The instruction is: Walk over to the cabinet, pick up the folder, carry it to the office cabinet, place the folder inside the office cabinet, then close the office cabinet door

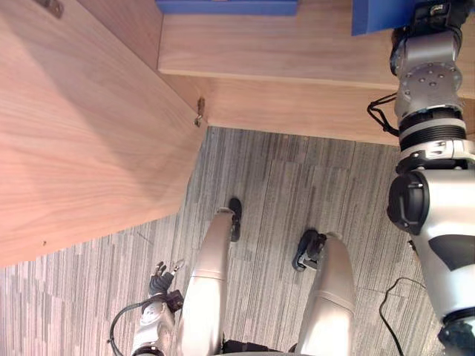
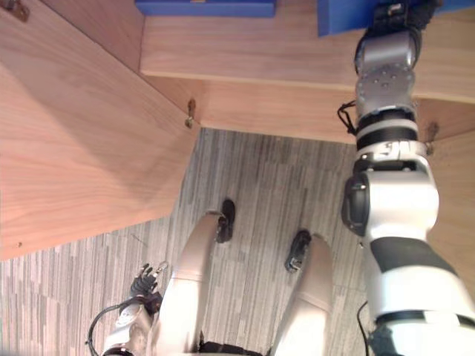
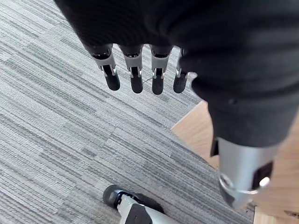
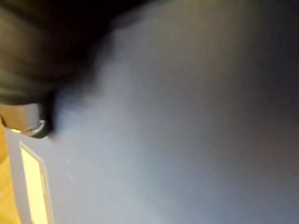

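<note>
Fingers (image 3: 135, 79) of the left hand (image 1: 160, 282) hang straight and a little apart, holding nothing, low over the grey striped carpet (image 1: 282, 185). Above it on the left, the open cabinet door (image 1: 82, 133) reaches out over the floor. Its lower edge runs on a slant, and its hinge (image 1: 199, 113) sits at the cabinet's front corner. From that edge across to the right arm the carpet lies open below the front edge of the shelf (image 1: 282, 52). A second blue folder (image 1: 226, 7) lies on the shelf, set back from the front edge. Further right the folder (image 1: 375, 16) rests on the same shelf, with the right hand (image 1: 434, 11) up against it. The right wrist view shows its blue face very close, with a pale label (image 4: 32, 186). Whether that hand's fingers grip the folder cannot be told. At far right stands another wooden door panel (image 2: 454, 200).
</note>
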`<state>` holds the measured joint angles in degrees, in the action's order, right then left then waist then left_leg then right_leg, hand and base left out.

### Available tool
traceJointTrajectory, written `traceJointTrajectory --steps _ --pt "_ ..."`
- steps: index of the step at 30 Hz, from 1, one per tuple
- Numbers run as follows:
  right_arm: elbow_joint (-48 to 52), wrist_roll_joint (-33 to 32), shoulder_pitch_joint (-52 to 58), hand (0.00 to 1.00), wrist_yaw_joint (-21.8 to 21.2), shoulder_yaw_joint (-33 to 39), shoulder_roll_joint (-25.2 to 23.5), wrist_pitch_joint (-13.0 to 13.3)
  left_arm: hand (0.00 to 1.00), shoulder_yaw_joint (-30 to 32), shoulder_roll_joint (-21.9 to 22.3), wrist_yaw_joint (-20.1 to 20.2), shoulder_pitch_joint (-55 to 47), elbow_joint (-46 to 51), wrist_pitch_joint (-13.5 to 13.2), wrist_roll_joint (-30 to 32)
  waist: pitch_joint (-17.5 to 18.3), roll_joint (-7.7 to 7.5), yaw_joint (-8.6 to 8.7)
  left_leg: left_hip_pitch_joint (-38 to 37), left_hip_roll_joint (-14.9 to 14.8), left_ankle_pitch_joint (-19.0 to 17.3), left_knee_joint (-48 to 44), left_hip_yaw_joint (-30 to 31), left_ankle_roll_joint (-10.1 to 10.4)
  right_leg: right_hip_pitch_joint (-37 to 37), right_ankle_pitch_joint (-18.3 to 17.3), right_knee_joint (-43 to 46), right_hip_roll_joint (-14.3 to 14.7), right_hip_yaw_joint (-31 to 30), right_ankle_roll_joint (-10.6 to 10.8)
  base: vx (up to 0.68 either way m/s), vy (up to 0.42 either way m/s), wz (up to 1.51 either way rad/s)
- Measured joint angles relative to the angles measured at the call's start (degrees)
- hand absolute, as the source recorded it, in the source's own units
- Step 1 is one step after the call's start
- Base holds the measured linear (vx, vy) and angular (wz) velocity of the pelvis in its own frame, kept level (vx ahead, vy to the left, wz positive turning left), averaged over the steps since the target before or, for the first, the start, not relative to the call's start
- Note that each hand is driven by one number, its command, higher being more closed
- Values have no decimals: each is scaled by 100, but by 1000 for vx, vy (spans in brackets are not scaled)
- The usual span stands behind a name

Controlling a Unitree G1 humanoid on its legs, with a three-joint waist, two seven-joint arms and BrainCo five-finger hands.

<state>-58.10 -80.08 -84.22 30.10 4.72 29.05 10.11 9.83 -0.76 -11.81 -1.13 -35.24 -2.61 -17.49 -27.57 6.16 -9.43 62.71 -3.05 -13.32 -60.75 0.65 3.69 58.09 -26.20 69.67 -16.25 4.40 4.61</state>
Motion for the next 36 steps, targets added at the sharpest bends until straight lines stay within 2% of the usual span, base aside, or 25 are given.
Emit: traceJointTrajectory --steps 1,5,10,11,17,21,26,29,34,36 --pt "0 -43 0 100 58 37 -3 79 0 54 40 -53 0 41 7 6 0 0 -2 27 5 0 -10 5 1 23 -5 16 -7 3 -2 -9 -23 8" --pt "349 -285 7 100 227 889 -1 796 0 299 118 -236 -9 153 104 130 -1 0 7 103 101 0 -77 19 0 79 -90 142 -119 9 18 -1 -22 13" --pt "997 -445 20 100 221 1540 -12 1281 0 486 118 -253 -17 185 110 161 -1 0 45 107 184 1 -102 28 -3 72 -148 220 -197 4 47 11 -34 9" --pt "1051 -446 20 0 220 1606 -17 1308 0 486 119 -252 -17 201 113 162 0 0 40 107 185 2 -102 31 -3 72 -150 223 -197 6 46 10 -44 2" --pt "1451 -313 54 0 164 1652 -40 1337 0 513 119 -250 -17 231 112 150 2 5 37 107 236 39 -80 102 39 46 -195 262 -229 70 11 2 -52 7" --pt "1467 144 53 0 -81 1478 18 1005 0 627 98 -245 -18 277 106 144 4 7 26 106 274 97 -15 201 77 -13 -218 258 -272 183 -18 1 -62 13" --pt "1091 1105 53 0 -492 364 398 120 0 837 63 -224 -19 274 89 131 7 10 32 106 269 158 72 236 112 -18 -213 208 -259 231 -25 4 -44 2" --pt "828 1536 42 0 -683 -253 523 -282 0 855 54 -218 -19 274 84 130 9 12 41 106 257 181 126 247 127 -18 -202 167 -244 256 -44 14 -47 1" --pt "165 2770 -37 0 -1203 -1331 639 -1180 0 964 18 -104 -19 274 76 133 10 13 45 105 185 203 184 259 149 -18 -169 92 -177 291 -100 18 -36 -4" --pt "-85 3050 -58 0 -1351 -1611 658 -1410 0 964 -8 -53 -18 277 54 137 11 13 52 93 182 217 217 257 158 -17 -165 83 -176 293 -106 0 0 0"
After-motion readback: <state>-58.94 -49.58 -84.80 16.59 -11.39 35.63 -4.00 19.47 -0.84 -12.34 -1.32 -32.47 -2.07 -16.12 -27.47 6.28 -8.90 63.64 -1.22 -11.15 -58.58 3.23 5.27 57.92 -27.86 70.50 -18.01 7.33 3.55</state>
